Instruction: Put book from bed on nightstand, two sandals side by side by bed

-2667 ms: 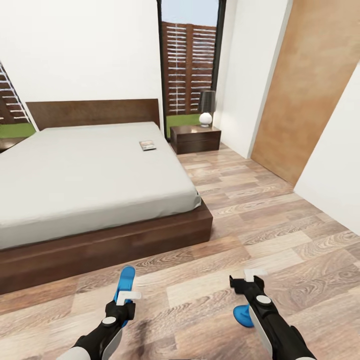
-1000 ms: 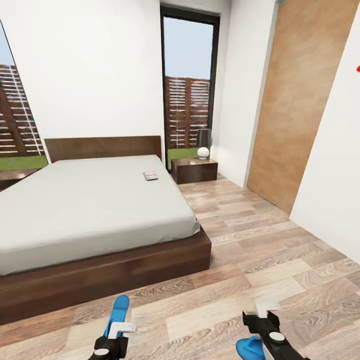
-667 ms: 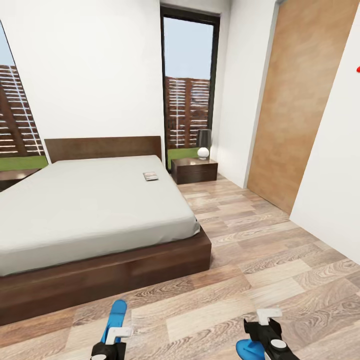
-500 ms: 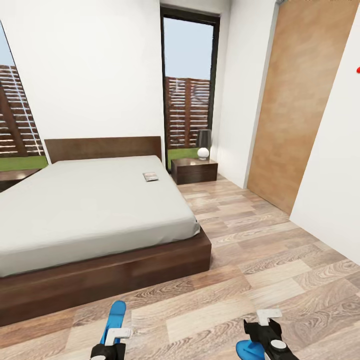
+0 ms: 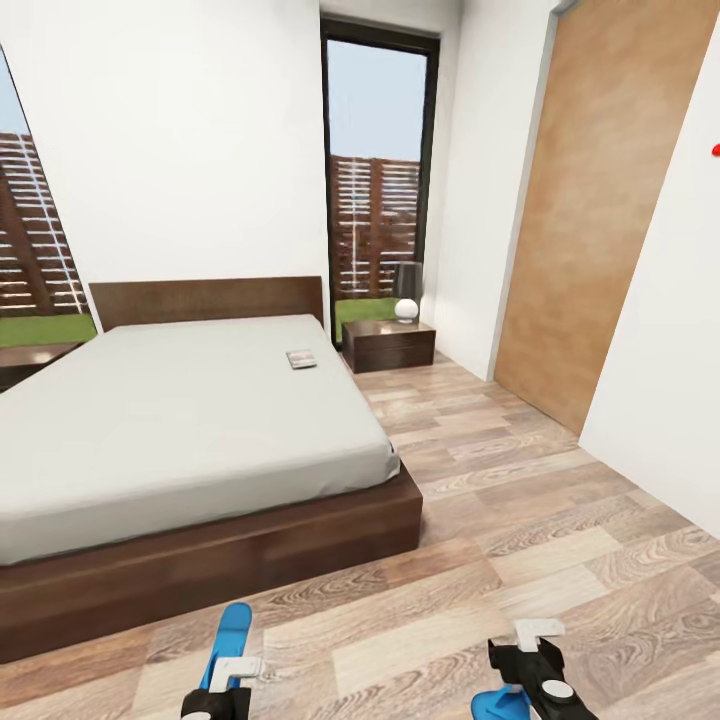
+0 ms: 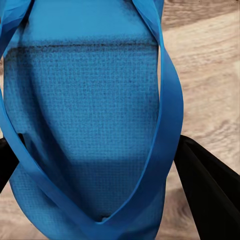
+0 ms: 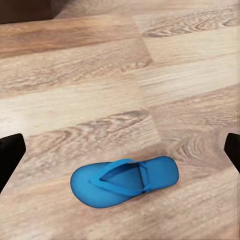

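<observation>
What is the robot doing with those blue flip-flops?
It is tidying a bedroom. Its left claw is closed on one blue sandal, holding it just above the wood floor near the foot of the bed. The other sandal lies flat on the floor under the open right claw. The little book sits on the mattress, not yet moved to the nightstand.

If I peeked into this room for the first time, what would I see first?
Probably the big bed with its pale mattress, against the far wall, with a small book lying near its right edge. Then the bright blue sandal gripped in the left gripper, and another sandal lying flat on the wooden floor under the right gripper.
</observation>
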